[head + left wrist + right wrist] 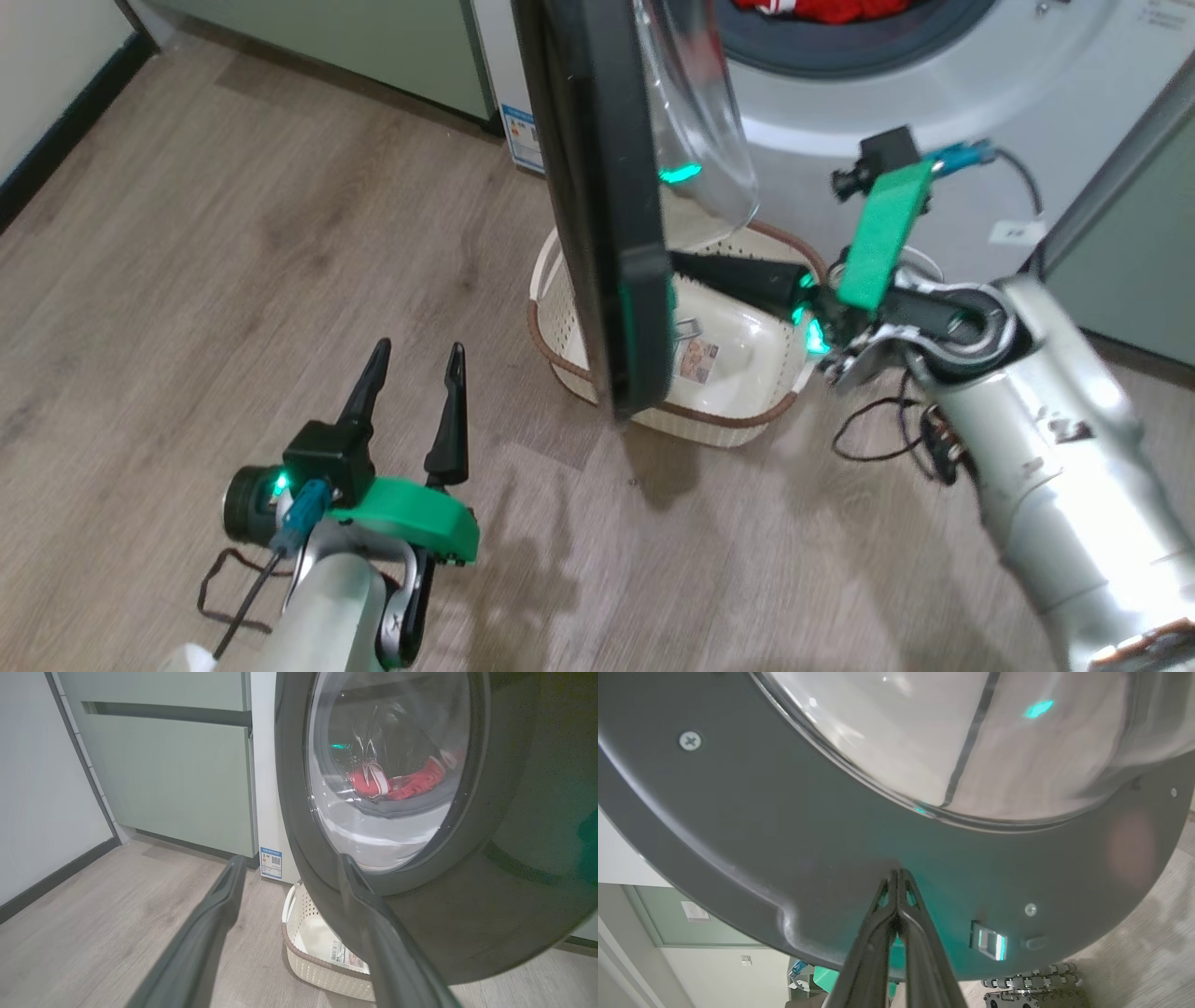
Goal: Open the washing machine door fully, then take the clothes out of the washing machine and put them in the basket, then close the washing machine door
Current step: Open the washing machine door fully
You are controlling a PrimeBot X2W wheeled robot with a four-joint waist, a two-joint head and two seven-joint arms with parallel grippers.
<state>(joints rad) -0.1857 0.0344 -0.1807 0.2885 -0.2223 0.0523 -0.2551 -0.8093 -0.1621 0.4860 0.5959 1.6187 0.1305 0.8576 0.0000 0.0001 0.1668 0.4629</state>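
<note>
Presses clenched, empty right gripper (pixel 899 873) tip-first against grey inner rim of open round glossy-black, clear-windowed washing machine door (pixel 597 187), holds left gripper (pixel 417 350) splayed wide, empty, near outer face, with bright red clothes (pixel 822 9) inside big white washing machine (pixel 934 84) and small cream perforated plastic basket (pixel 560 317) on floor (pixel 233 233) under door.

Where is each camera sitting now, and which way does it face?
Head view: on the head, facing forward and down at the washing machine door, edge-on above the basket; both forearms, left pincer open, right pincer shut at the door.
Left wrist view: on the left wrist, facing along its spread fingers at the door's outer face, clothes behind the window.
Right wrist view: on the right wrist, facing along its shut fingers at the door's inner rim.
Shared: head and left wrist views both show door, basket, clothes.
</note>
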